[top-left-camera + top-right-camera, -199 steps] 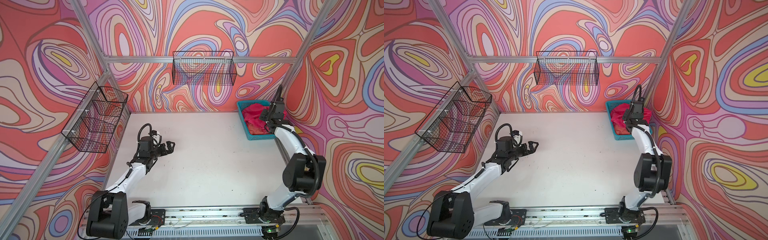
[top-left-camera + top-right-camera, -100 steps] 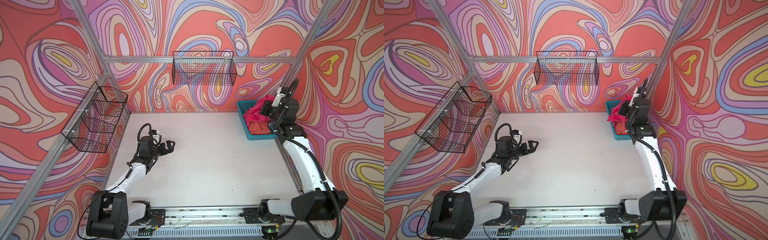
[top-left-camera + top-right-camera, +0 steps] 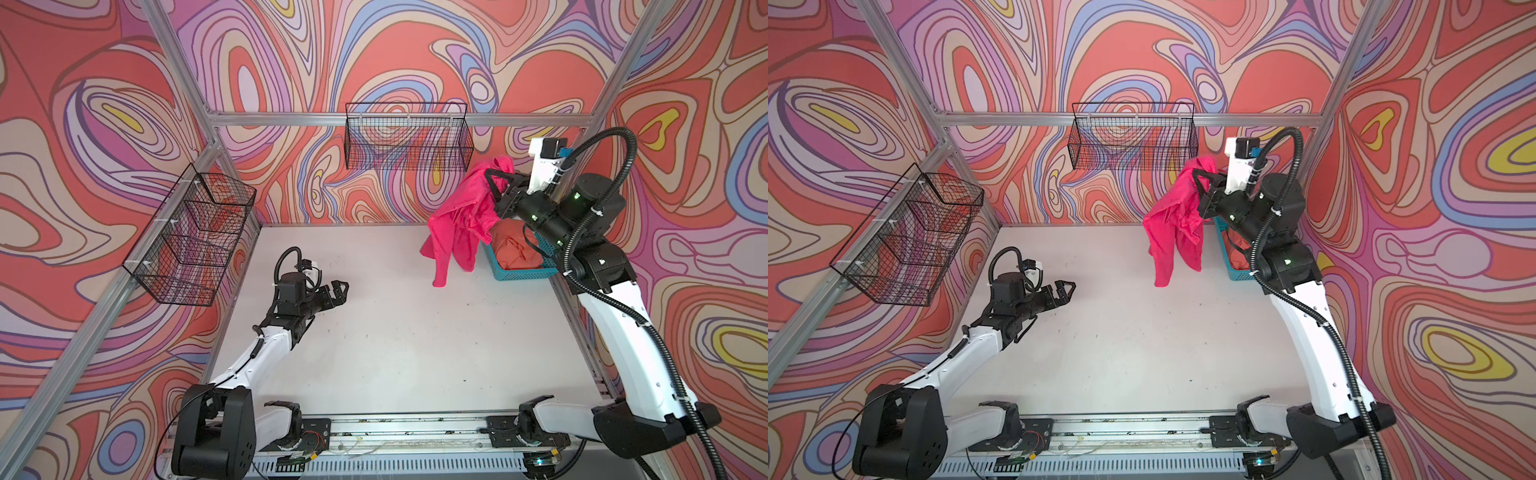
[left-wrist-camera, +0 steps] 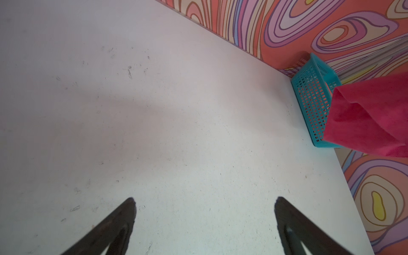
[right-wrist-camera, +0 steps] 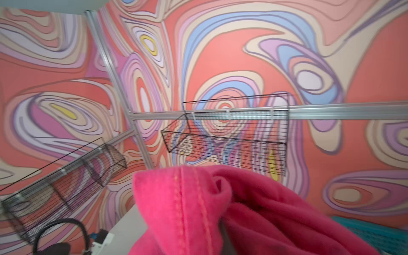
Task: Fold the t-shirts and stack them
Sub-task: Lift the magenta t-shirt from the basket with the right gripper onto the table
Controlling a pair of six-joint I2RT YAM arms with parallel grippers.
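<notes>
Both top views look steeply down from high above the desk (image 3: 395,340); coverage near identical, teal basket (image 3: 523,272) included. Left wrist view faces the basket from well across the desk. Right wrist view sits high above the desk, pink t-shirt (image 5: 220,209) close up, facing the wire rack (image 5: 225,132).

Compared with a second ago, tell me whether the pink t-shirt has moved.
Yes. The pink t-shirt has come up out of the teal basket, clamped in the right gripper, and now hangs down past the basket's left rim in both top views.
</notes>
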